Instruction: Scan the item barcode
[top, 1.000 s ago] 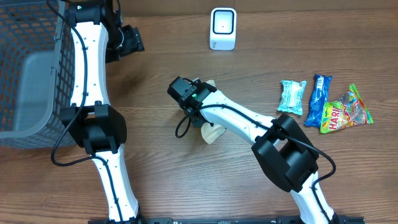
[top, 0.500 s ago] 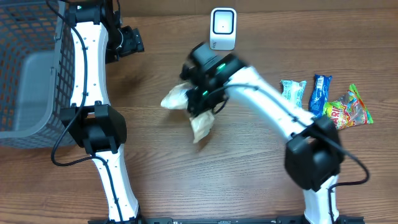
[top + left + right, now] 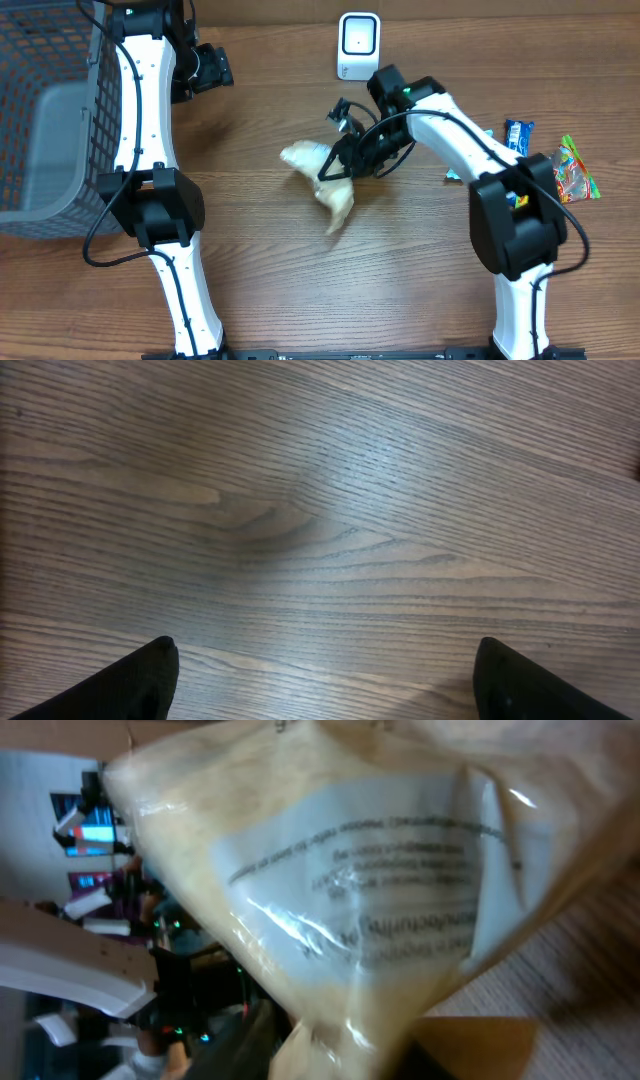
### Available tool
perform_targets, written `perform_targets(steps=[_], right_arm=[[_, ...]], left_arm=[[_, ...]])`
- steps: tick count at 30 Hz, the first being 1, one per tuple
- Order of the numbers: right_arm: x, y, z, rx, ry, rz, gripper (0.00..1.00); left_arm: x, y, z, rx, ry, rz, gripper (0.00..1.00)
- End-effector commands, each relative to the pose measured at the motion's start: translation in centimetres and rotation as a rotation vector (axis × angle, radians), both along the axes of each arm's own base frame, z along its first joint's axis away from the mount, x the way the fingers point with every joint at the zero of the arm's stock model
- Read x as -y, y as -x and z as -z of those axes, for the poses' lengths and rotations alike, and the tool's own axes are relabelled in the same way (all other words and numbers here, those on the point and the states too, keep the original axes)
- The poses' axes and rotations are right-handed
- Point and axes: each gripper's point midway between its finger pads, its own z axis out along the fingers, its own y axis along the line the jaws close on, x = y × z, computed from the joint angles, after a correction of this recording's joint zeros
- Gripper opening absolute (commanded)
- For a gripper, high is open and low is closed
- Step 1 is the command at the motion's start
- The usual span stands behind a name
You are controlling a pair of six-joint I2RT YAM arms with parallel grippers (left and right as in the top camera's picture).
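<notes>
At your far left sits the grey mesh basket point(image 3: 40, 110). Just right of it, your left pincer point(image 3: 208, 68) hangs over bare desk point(image 3: 320, 510), fingers spread wide with nothing between them. Mid-desk, the beige bag point(image 3: 335, 200) shows blurred, its upper edge against your right pincer point(image 3: 350, 160); you cannot tell whether that pincer grips it. The bag's printed label shows in the right wrist view. The white scanner point(image 3: 358, 46) stands behind them. A blue packet point(image 3: 515, 135) and a sweets packet point(image 3: 572, 170) lie far right.

Basket point(image 3: 40, 60) left, scanner point(image 3: 358, 45) at the far edge, bag point(image 3: 318, 170) mid-table, snack packets point(image 3: 573, 172) right
</notes>
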Motion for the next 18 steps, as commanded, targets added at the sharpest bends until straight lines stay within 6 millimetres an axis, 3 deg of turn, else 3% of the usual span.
perform_targets(steps=[1,5,7,13,18], right_arm=[[-0.1,-0.2,0.6,0.002,0.004,0.003,0.42],[1.9,-2.5,3.2,0.088,0.246,0.077,0.47],[3.0,-3.6,3.6,0.129,0.342,0.109,0.47],[3.2,-5.0,0.5,0.230,0.452,0.121,0.49],[0.1,-5.0,-1.4,0.308,0.519,0.176,0.53]], left_arm=[[0.2,0.2,0.2,-0.011,-0.007,0.000,0.86],[0.2,0.2,0.2,-0.011,-0.007,0.000,0.86],[0.2,0.1,0.2,-0.010,-0.007,0.000,0.85],[0.2,0.1,0.2,-0.009,-0.008,0.000,0.86],[-0.3,-0.4,0.1,0.012,-0.010,-0.010,0.86]])
